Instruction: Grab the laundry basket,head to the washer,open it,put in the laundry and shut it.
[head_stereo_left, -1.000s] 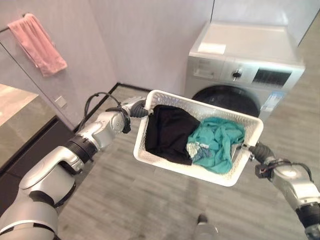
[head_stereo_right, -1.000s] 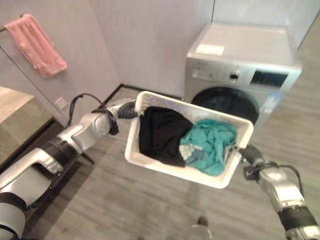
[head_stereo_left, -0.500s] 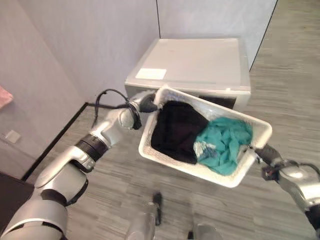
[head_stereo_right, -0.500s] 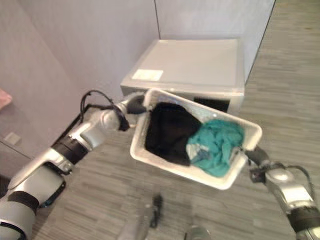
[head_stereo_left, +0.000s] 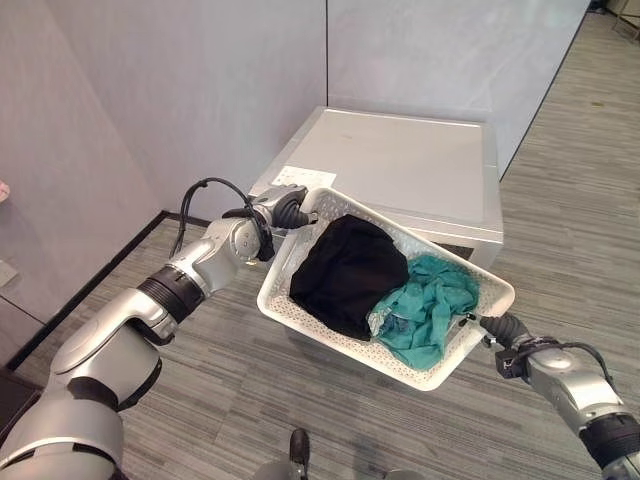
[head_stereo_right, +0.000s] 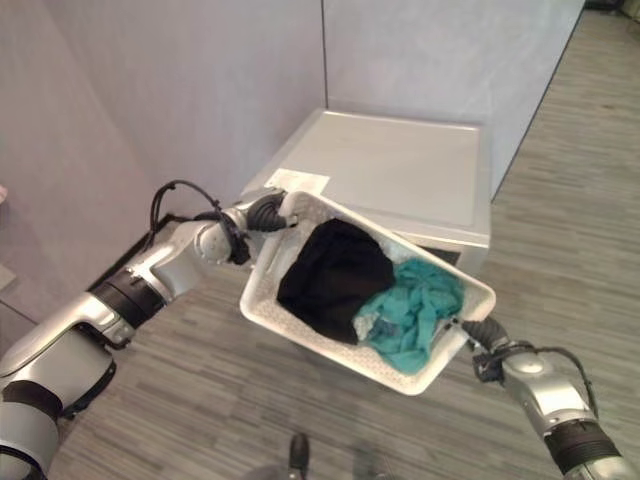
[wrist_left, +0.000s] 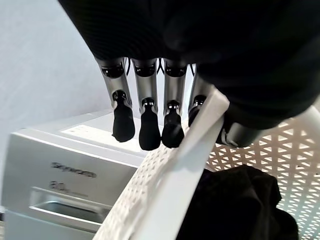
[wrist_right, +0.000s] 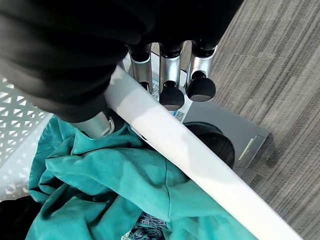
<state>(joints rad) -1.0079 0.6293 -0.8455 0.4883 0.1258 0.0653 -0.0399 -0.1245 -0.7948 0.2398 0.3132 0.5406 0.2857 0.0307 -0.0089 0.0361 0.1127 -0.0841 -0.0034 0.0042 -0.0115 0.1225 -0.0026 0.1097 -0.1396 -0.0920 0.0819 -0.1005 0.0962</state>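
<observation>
We carry the white laundry basket between our hands, the left hand hooked over one end rim and the right hand curled over the other, with the black garment and teal garment inside. The basket tilts, so a slipping rim could spill the clothes, and just beyond it the washer stands close enough to bump, its door not yet opened.

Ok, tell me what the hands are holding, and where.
Both carry the white laundry basket: left hand grips the rim of one short end, right hand the opposite rim.
</observation>
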